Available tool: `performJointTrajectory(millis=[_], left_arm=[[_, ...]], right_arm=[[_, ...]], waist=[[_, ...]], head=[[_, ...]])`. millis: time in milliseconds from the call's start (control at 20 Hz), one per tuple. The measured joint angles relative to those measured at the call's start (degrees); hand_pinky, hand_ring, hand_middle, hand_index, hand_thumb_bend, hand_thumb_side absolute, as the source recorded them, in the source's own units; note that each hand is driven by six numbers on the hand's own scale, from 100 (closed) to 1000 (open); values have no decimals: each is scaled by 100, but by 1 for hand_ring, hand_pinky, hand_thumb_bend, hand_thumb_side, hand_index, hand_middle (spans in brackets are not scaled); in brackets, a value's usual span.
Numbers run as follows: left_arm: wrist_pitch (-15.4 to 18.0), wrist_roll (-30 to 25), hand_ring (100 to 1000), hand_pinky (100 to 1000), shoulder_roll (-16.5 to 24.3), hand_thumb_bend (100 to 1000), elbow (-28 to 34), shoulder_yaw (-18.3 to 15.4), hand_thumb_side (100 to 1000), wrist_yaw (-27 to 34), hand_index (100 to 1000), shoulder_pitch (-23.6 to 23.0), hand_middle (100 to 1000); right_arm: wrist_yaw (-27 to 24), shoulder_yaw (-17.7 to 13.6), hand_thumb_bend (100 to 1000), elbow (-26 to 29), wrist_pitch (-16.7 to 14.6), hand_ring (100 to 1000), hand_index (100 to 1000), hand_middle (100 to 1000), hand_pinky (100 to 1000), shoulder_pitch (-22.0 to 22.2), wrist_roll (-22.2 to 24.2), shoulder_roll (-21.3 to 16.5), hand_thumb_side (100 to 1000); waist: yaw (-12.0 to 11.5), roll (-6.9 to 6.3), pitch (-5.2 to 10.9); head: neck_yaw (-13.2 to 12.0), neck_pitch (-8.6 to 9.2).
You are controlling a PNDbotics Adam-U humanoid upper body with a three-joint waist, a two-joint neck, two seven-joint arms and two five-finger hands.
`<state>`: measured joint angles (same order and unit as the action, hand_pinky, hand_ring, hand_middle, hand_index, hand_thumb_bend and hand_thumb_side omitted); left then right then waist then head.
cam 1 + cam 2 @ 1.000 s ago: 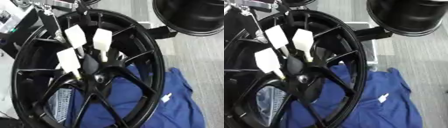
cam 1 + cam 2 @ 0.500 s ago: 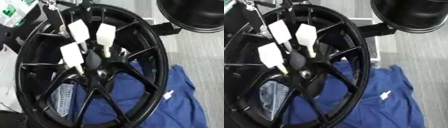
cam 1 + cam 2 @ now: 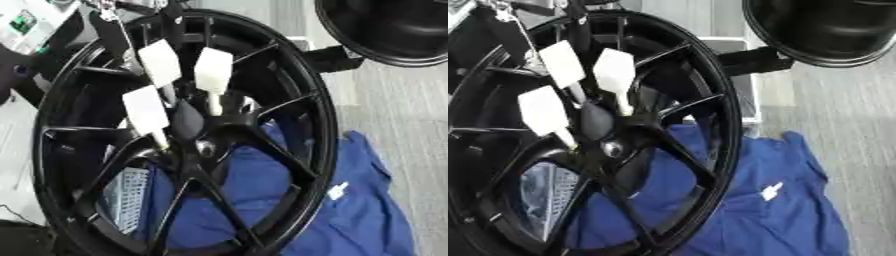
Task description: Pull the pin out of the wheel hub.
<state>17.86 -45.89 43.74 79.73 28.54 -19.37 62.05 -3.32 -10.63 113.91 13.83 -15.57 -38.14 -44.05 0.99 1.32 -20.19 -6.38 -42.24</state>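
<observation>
A large black spoked wheel hub stands tilted and fills most of both views. Three pins with thick white blocks stick out of its middle: one at the upper left, one to its right and one lower left. Their thin shafts run down toward the dark centre cap, just above a shiny centre bolt. My left hand shows at the upper left of both views. Nothing touches the pins.
A blue cloth with a small white label lies under the wheel. A second black round rim sits at the upper right on a black bracket. Grey floor lies to the right. A metal mesh piece shows through the spokes.
The whole picture has shifted a little, so the camera has moved. The three pins stay in the hub as before.
</observation>
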Motion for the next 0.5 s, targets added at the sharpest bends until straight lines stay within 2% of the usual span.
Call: performJointTrajectory(millis=[350, 450, 500], left_arm=[[-21, -21, 553, 715, -1, 551, 5, -12, 100, 68, 595, 27, 446], [-29, -29, 566, 718, -5, 569, 4, -8, 100, 67, 616, 58, 467], [-34, -34, 611, 737, -18, 614, 2, 3, 100, 62, 674, 65, 527]], right_arm=[[1, -29, 100, 0, -20, 630, 755, 570, 676, 7, -24, 44, 446], [1, -30, 100, 0, -25, 630, 754, 570, 676, 22, -30, 45, 446], [1, -30, 100, 0, -29, 629, 754, 570, 675, 28, -35, 46, 447]], waist=[[-12, 7, 0], [-19, 11, 0], [-19, 12, 0]], head=[[-19, 1], [-46, 0], [-53, -1]])
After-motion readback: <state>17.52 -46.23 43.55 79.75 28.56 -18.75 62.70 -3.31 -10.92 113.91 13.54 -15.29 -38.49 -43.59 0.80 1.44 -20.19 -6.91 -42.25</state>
